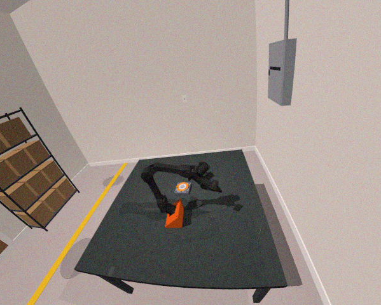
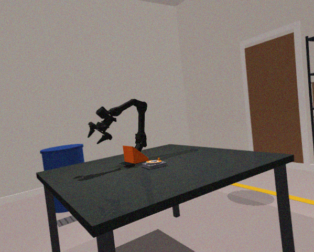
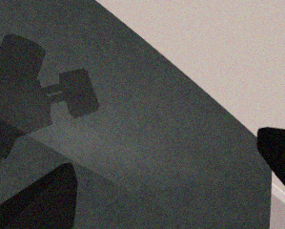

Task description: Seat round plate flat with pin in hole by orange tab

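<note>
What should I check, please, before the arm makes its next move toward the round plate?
1. Black pincer open wide and holding nothing: ok.
2. Pincer apart from the round white plate with the orange ring: ok, it hangs high above the dark green table top, off to one side of the plate.
3. Plate on the square grey base: ok, it rests there.
4. Small orange tab located: ok, it stands up at the plate's edge in the exterior view.
5. Pin under the tab's hole: cannot tell, too small to see.
6. Plate visible in the wrist view: not ok, only table top and shadow show.
</note>
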### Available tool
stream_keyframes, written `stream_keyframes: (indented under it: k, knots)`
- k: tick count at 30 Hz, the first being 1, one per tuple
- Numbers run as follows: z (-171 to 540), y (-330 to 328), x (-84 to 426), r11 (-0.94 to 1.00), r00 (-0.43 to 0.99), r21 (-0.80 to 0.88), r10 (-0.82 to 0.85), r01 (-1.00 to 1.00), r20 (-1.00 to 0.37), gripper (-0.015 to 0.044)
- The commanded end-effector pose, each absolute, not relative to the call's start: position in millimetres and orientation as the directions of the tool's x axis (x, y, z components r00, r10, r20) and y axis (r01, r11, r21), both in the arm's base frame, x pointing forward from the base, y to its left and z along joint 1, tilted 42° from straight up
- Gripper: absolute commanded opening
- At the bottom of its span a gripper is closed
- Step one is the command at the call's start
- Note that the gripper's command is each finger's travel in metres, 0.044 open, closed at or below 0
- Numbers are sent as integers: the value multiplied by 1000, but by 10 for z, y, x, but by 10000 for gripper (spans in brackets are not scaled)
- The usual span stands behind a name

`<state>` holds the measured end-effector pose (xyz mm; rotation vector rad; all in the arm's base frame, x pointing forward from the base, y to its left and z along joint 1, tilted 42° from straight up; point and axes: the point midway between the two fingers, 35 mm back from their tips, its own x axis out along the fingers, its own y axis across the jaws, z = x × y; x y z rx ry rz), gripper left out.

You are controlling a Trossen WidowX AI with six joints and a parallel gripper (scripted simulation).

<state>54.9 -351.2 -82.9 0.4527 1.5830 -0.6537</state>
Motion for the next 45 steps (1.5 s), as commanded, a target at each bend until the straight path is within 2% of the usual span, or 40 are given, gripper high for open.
stream_keyframes:
  k: [1, 8, 11, 15, 19, 24, 29, 45]
  knots:
    - [-824, -3501, 584, 763, -115, -139, -85, 631, -990, 374]
    - [-579, -2843, 1767, 896, 59, 104, 87, 433, -994, 190]
    - [-505, -2630, 1989, 911, 83, 160, 139, 381, -987, 111]
    - [-270, -1952, 2495, 920, 112, 313, 294, 234, -949, 6]
    - [-100, -1475, 2719, 901, 103, 409, 397, 148, -912, 0]
    - [294, -455, 2935, 807, 21, 590, 590, 6, -807, 0]
    - [496, 14, 2956, 746, -41, 665, 664, -39, -747, 0]
    - [150, 363, 2969, 740, -44, 671, 669, -41, -742, 0]
